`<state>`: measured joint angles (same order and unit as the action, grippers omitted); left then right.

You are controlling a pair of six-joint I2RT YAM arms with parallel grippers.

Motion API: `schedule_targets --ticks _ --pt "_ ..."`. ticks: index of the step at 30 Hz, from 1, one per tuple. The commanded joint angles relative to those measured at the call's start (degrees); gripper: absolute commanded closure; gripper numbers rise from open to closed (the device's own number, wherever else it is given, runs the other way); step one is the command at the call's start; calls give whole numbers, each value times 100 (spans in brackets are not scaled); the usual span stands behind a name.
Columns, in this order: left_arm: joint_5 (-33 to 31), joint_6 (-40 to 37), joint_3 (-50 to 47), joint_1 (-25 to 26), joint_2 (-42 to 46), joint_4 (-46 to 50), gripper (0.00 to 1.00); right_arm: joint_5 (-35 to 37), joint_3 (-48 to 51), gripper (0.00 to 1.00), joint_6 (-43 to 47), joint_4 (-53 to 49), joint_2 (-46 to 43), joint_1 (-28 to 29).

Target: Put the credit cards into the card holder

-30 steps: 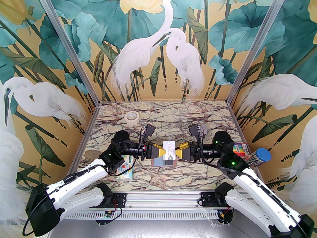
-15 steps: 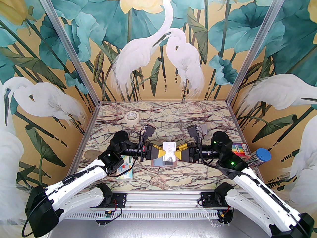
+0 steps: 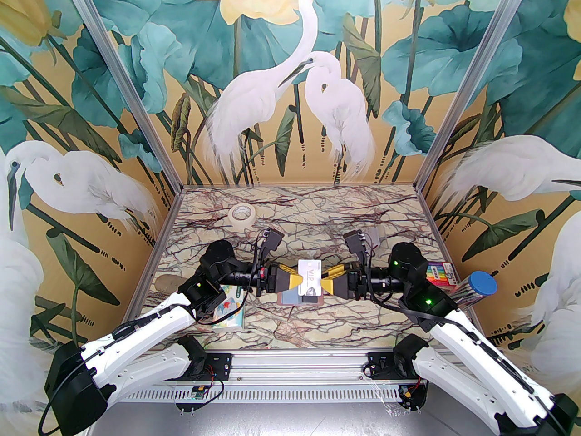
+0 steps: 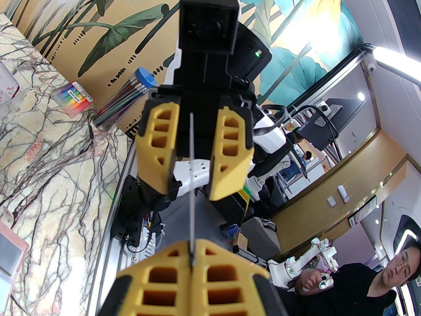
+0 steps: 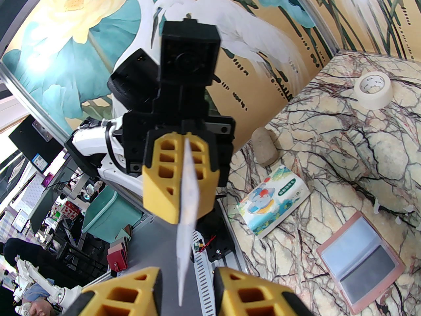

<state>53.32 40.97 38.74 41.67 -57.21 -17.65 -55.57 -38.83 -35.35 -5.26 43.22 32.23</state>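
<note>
One white card (image 3: 310,273) and one card holder (image 3: 290,298) are visible, with two pincers meeting at the card. The left pincer (image 3: 299,280) is clamped on the card's left end. In the left wrist view its yellow fingers (image 4: 171,275) press together on the thin edge. The right pincer (image 3: 323,279) sits at the card's right end with its jaws a little apart. The card's edge runs down the gap between them and touches neither finger visibly.

The card is held off the worktop (image 3: 317,225), over the middle and slightly toward the near edge. Its face is up in the top view and partly covers the holder beneath. It is pale, stiff and thin, and printed with "VIP".

The holder lies open and flat on the worktop, dusty pink at the rim. It has one pale blue-grey pocket and one darker pocket, and I cannot tell whether a card sits in the darker one.

One tape roll (image 3: 242,215) stands near the far left corner. One cartoon-printed tissue pack (image 3: 229,309) lies near the left edge, toward the near side.
</note>
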Motion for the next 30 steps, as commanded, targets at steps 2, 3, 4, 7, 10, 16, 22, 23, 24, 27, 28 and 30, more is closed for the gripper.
schedule_targets --ticks 2,3,4,7,10,16,22,23,24,27,28,30 --pt "66 7 -29 55 13 -142 100 -42 -162 71 -68 243 80 69" --pt "68 7 -42 61 4 -155 100 -33 -166 72 -75 253 94 77" --pt "71 7 -38 69 -1 -150 100 -17 -173 73 -73 254 106 80" --pt "80 -1 -51 76 16 -149 100 2 -198 75 -73 277 127 98" --pt "86 -10 -60 72 26 -143 100 3 -214 76 -93 306 142 101" --pt "86 -10 -60 69 17 -147 100 -15 -278 80 -68 271 167 124" --pt "68 -10 -58 70 26 -140 100 7 -249 85 -61 273 176 153" --pt "63 -9 -60 73 32 -147 100 14 -240 86 -53 273 173 152" --pt "71 -9 -59 78 31 -149 100 11 -237 87 -50 276 177 163" --pt "78 -2 -77 70 31 -162 100 22 -217 89 -59 284 181 161" --pt "80 -1 -77 69 35 -168 100 20 -227 91 -59 283 194 162" --pt "68 -10 -84 70 43 -167 100 35 -236 95 -51 281 189 170"
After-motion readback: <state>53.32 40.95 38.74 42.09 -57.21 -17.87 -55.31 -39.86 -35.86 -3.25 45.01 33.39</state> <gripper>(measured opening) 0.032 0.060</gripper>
